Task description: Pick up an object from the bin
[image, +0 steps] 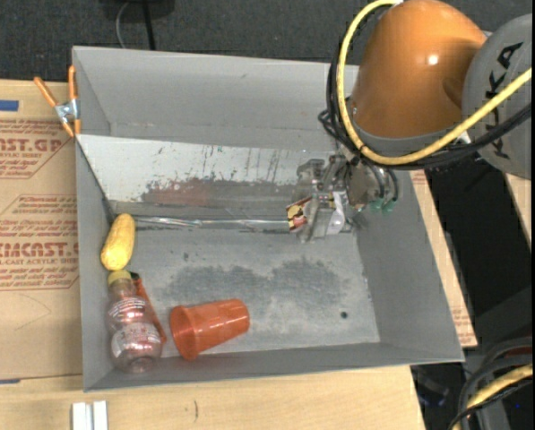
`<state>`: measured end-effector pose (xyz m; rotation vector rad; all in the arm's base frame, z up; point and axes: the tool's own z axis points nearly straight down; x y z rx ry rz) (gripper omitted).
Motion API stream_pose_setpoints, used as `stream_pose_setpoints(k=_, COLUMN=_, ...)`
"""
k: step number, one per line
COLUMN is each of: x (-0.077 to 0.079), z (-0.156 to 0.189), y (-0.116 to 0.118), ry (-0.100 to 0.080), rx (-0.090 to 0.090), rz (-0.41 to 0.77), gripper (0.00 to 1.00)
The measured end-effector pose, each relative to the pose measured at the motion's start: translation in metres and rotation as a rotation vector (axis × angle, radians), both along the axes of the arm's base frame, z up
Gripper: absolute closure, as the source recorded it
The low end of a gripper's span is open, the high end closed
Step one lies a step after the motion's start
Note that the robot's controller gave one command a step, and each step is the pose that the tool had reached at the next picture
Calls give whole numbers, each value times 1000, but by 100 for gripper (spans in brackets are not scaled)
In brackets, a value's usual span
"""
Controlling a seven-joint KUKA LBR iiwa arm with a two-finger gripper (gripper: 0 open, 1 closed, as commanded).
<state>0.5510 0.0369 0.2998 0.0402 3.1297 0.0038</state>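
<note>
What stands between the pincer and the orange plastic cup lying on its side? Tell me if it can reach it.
Probably yes. The pincer is at a small patterned thing; nothing else lies between it and the orange plastic cup.

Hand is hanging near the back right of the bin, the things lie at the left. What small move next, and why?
Probably shift the hand left and toward the near wall, to stand above the orange cup lying on its side. It seems the closest thing to the hand after the small patterned one at its fingers, and lies farther out on the floor, while the bottle and the yellow piece hug the left wall.
</note>
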Motion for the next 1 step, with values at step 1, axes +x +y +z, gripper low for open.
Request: stream_pose_setpoints(k=1, x=0, z=0, y=0, ry=1, rx=0, rz=0, gripper=100)
